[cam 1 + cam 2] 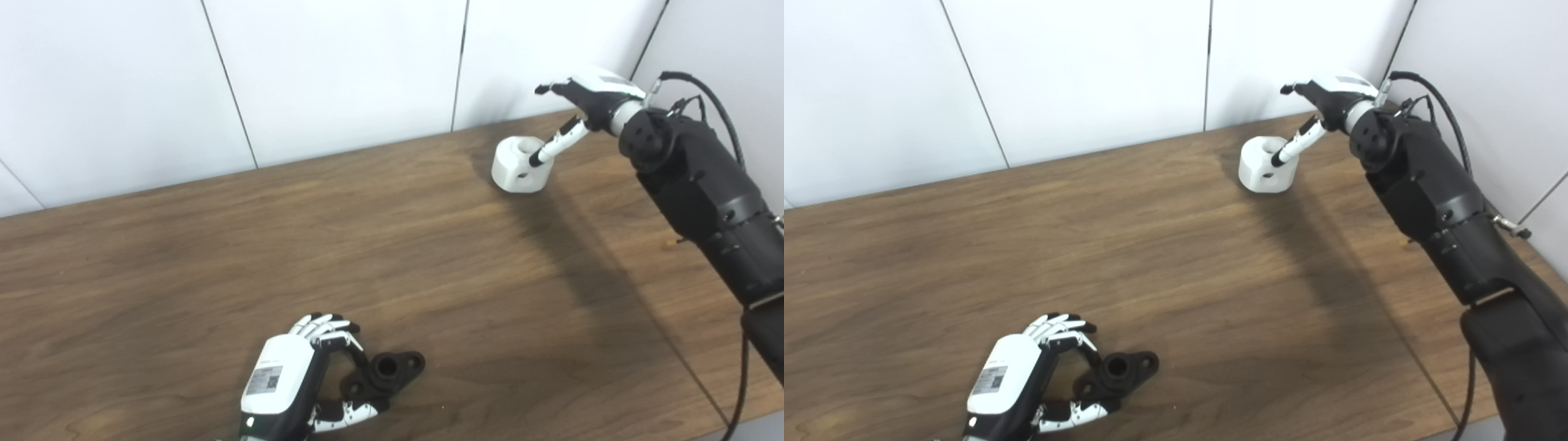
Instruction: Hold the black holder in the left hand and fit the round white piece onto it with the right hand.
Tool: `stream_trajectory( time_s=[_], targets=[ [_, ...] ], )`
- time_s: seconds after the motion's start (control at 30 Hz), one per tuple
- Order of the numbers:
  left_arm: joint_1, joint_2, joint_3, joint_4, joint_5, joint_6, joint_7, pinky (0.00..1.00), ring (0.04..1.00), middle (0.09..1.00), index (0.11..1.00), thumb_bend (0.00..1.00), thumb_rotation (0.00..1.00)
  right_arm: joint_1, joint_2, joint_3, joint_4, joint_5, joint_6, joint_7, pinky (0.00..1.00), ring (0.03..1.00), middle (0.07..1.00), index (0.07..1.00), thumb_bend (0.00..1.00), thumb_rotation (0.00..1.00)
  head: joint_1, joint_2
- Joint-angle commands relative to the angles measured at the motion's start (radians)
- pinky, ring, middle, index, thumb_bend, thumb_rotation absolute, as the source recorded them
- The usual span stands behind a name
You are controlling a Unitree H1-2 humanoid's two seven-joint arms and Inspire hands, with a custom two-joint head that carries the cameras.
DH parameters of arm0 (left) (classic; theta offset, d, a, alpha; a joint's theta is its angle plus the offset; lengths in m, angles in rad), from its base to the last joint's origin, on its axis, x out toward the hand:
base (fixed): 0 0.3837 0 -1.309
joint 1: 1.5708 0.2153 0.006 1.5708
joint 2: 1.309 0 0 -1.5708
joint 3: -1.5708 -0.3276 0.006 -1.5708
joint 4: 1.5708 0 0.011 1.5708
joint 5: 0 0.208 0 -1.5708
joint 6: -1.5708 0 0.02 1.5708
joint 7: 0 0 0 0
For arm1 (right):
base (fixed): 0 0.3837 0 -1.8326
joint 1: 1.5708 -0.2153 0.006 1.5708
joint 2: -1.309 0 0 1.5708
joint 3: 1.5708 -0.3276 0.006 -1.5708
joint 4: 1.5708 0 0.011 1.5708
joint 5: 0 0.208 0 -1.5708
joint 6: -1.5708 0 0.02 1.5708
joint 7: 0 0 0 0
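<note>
Two hands in play on my feed, the left arm entering from the bottom edge, the right from the right side.

Left eye view: the left hand point(294, 380) sits low at about 6 o'clock on the wooden table point(184, 257). Its fingers point(323, 324) and thumb curl around the near end of the black holder point(386, 372), which lies flat on the wood; I see contact at that end, but I cannot tell whether the grasp has fully closed. The holder's far lug and central bore stick out toward 3 o'clock, clear of the hand. At about 1 o'clock, near the white wall panels point(337, 73), the round white piece point(520, 164) rests on the table. The right hand point(588, 101) hovers just past it, one finger angled down onto the piece's top rim at the bore; the rest are spread apart, nothing held.

Right eye view: same layout, shifted slightly toward 9 o'clock. The left hand point(1020, 376) wraps the holder point(1118, 370) at its near end. The white piece point(1268, 165) stands well apart from the holder, up at 1 o'clock, with the right hand point(1332, 92) open above it and a single fingertip touching its upper edge.
</note>
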Motion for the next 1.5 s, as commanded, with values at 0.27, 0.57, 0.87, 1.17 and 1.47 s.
stream_trajectory(
  time_s=[0.27,0.57,0.87,1.17,1.47],
  targets=[
    [0.017,0.002,-0.008,0.032,0.016,0.03,-0.04,0.88,0.83,0.769,0.485,0.52,0.05,-0.101,-0.055,0.041,0.004,-0.044,0.03,0.098,1.0,1.0,0.934,0.873,0.95,0.37,0.01,-0.004],
    [0.014,-0.003,-0.004,0.042,0.017,0.026,-0.029,0.88,0.828,0.762,0.484,0.52,0.05,-0.159,-0.06,0.085,0.034,-0.064,0.044,0.172,1.0,1.0,0.944,0.878,0.92,0.36,0.011,-0.006],
    [0.009,-0.006,-0.002,0.059,0.021,0.026,-0.019,0.87,0.829,0.762,0.485,0.52,0.05,-0.163,-0.043,0.086,0.063,-0.059,0.02,0.144,1.0,1.0,0.934,0.882,0.92,0.37,0.022,-0.009],
    [0.005,-0.005,-0.007,0.07,0.024,0.031,-0.016,0.87,0.831,0.766,0.485,0.52,0.05,-0.169,-0.05,0.109,0.074,-0.068,0.006,0.159,1.0,1.0,0.936,0.829,0.91,0.38,0.033,-0.022],
    [0.003,-0.006,-0.008,0.081,0.019,0.029,-0.01,0.88,0.836,0.77,0.485,0.52,0.05,-0.162,-0.038,0.121,0.079,-0.076,-0.007,0.147,1.0,1.0,0.95,0.813,0.93,0.35,0.039,-0.029]
  ],
)
